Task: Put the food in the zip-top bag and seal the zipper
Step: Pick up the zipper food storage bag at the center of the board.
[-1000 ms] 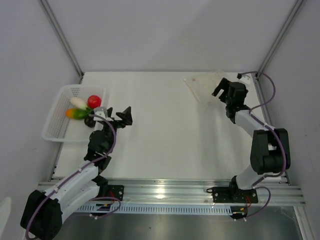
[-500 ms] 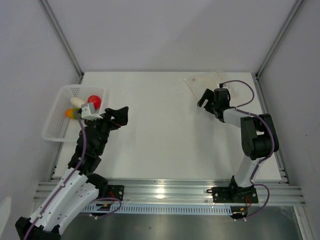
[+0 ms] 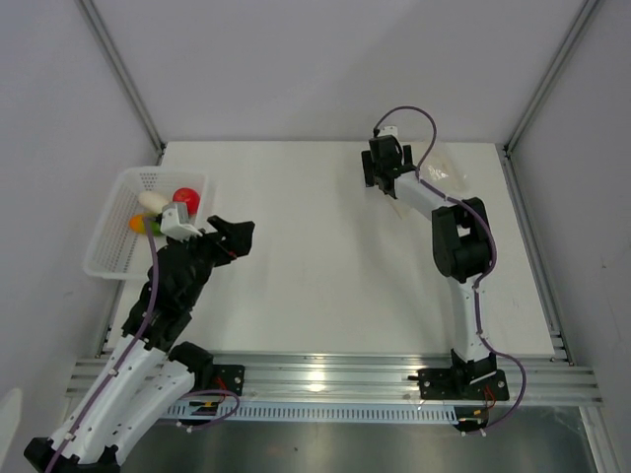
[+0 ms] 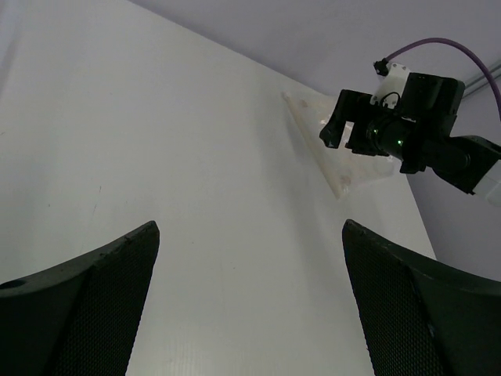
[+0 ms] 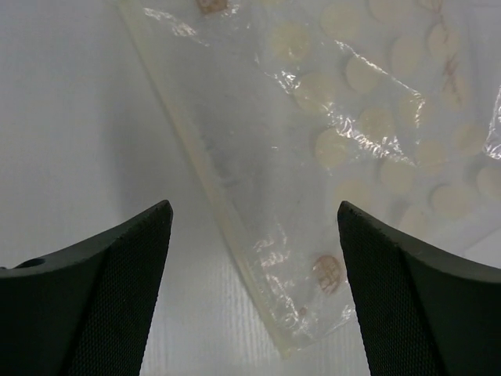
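Note:
The zip-top bag (image 5: pixel 329 157) lies flat on the table at the far right, clear and crinkly with pale round marks. Its zipper (image 5: pixel 211 180) runs as a thin strip along the bag's left edge in the right wrist view. My right gripper (image 5: pixel 254 205) is open, hovering over the bag's near corner, holding nothing. In the top view the right gripper (image 3: pixel 381 179) sits at the bag's (image 3: pixel 446 161) left edge. The food lies in a white basket (image 3: pixel 110 258): red ball (image 3: pixel 185 200), white piece (image 3: pixel 153 200), orange-and-green piece (image 3: pixel 143 225). My left gripper (image 3: pixel 237 236) is open and empty, right of the basket.
The left wrist view shows bare white table between its fingertips (image 4: pixel 117 266), with the bag (image 4: pixel 344 157) and the right gripper (image 4: pixel 391 125) far ahead. Grey walls and metal posts bound the table at the back and sides.
My right gripper has swung from the bag's right side leftward across it to its left edge. My left gripper has shifted slightly, still open beside the basket.

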You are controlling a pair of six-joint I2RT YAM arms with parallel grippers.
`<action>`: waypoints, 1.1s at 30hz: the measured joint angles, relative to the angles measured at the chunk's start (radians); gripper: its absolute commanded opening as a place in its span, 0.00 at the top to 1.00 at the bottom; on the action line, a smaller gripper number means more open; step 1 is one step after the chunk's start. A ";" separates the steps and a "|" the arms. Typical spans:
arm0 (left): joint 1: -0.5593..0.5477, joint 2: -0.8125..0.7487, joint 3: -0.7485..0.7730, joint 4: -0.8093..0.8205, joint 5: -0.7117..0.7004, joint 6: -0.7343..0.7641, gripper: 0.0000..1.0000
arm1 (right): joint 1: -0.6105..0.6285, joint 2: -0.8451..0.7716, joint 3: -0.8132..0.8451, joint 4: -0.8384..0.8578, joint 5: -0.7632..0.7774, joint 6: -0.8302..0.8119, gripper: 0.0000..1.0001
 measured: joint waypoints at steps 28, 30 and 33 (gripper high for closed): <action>0.000 0.018 0.000 -0.011 0.099 0.000 0.01 | 0.056 0.109 0.055 -0.032 0.173 -0.267 0.30; 0.000 0.013 0.000 -0.011 0.099 0.000 0.00 | 0.057 0.110 0.047 -0.031 0.173 -0.267 0.30; 0.000 0.010 0.000 -0.011 0.100 0.000 0.01 | 0.058 0.110 0.042 -0.031 0.174 -0.267 0.31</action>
